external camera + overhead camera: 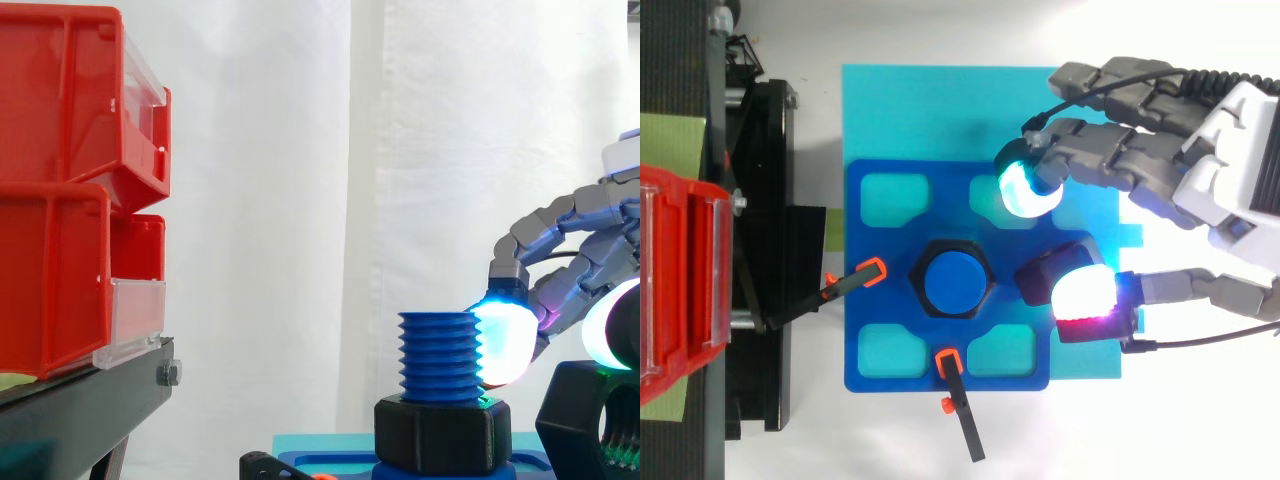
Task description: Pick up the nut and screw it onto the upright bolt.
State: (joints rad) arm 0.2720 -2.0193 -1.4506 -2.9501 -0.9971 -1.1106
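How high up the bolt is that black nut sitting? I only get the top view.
Observer: From the side, the black nut sits at the foot of the blue bolt, threads bare above it.
Operator: And the other nut, lying flat?
Observer: No, the loose nut looks tipped up, its bore facing the side camera.
Operator: Is the robot hand above the bolt's top?
Observer: Mostly; the lowest part of the robot hand hangs level with the threads, beside them.
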